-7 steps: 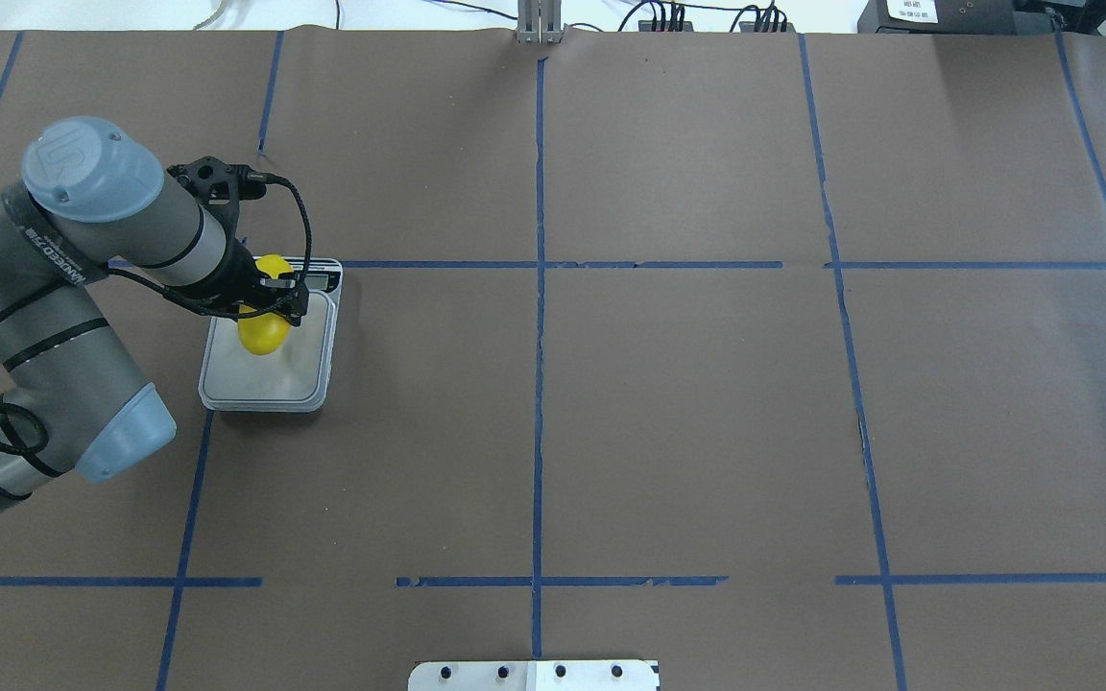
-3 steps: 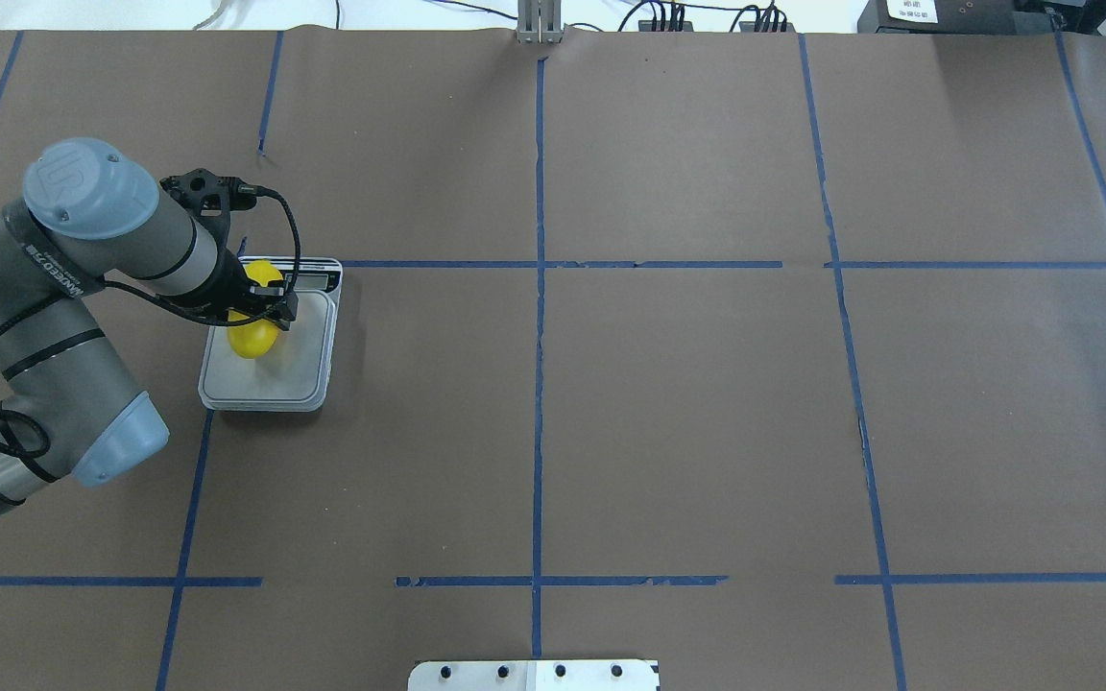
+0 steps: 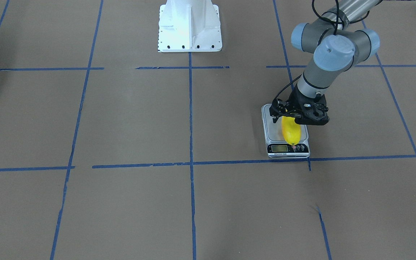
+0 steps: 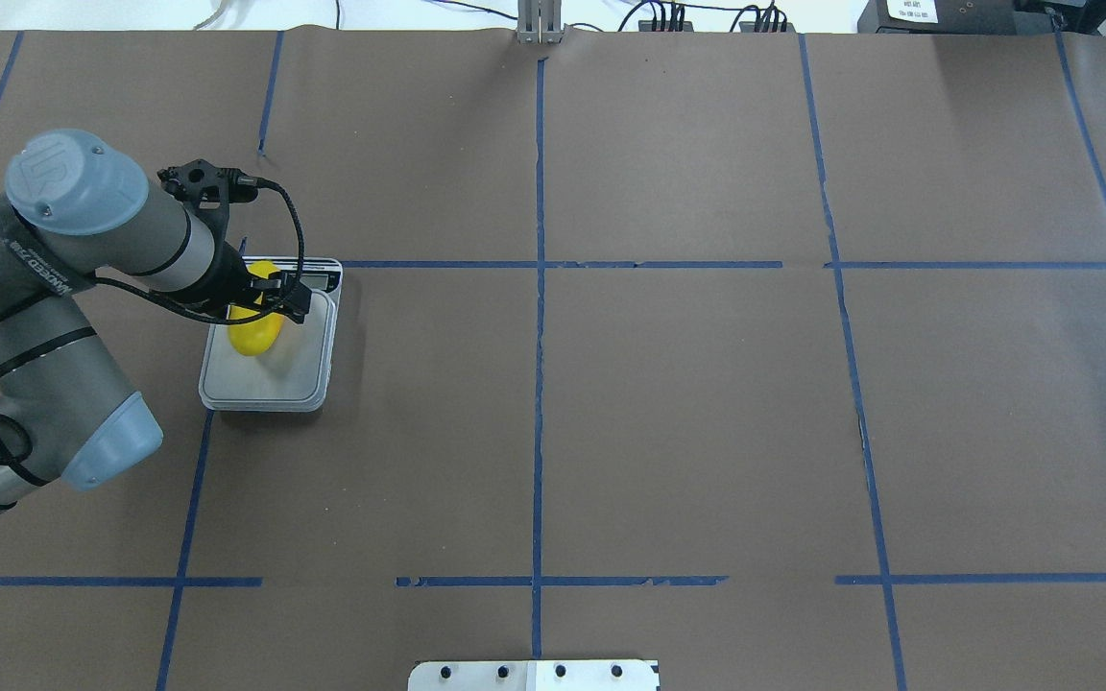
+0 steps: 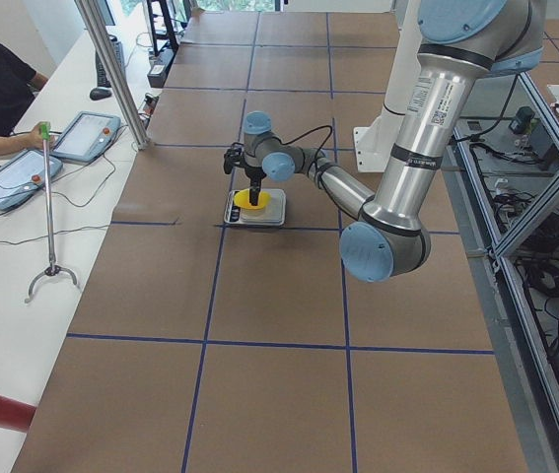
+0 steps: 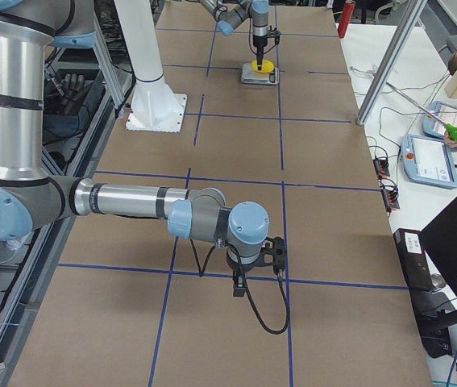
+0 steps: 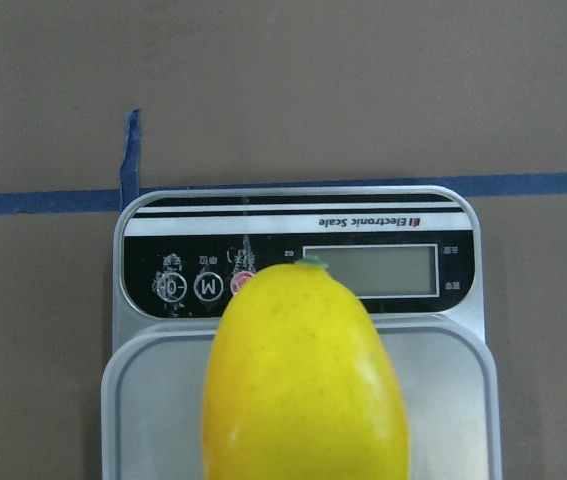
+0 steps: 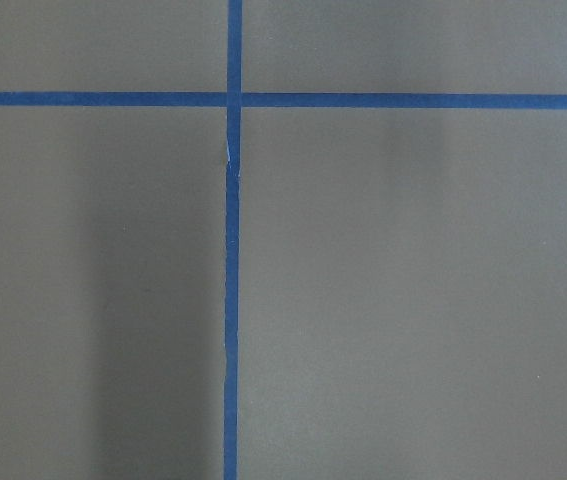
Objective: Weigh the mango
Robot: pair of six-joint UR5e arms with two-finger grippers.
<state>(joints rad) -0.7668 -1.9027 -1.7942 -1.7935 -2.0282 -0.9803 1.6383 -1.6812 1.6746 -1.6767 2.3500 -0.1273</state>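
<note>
Of the left gripper (image 3: 294, 119), the black fingers are seen pointing down at the rear end of the mango (image 3: 290, 133). They are not pinching the fruit but standing open beside it. The mango is set lengthwise over the plate (image 4: 270, 379) of the scale (image 3: 302, 148), with its small dark tip toward the control panel. Its underside is touching the plate.

The fruit is smooth and glossy, an elongated yellow oval with an orange tinge low on one flank, and it is narrower than the plate. The plate is a pale rectangle with rounded corners and a raised rim, and nothing else is held on it. Beyond it, the scale's black panel carries round buttons and a grey display (image 7: 368, 270) on which no reading can be made out.

The scale is placed on matt brown paper (image 4: 687, 403) marked into squares with blue tape (image 4: 539, 432), one line of which runs just beyond the panel's edge.

The right gripper (image 6: 259, 256) is held well apart, high over bare paper near a crossing of tape lines. Its finger state cannot be told.
</note>
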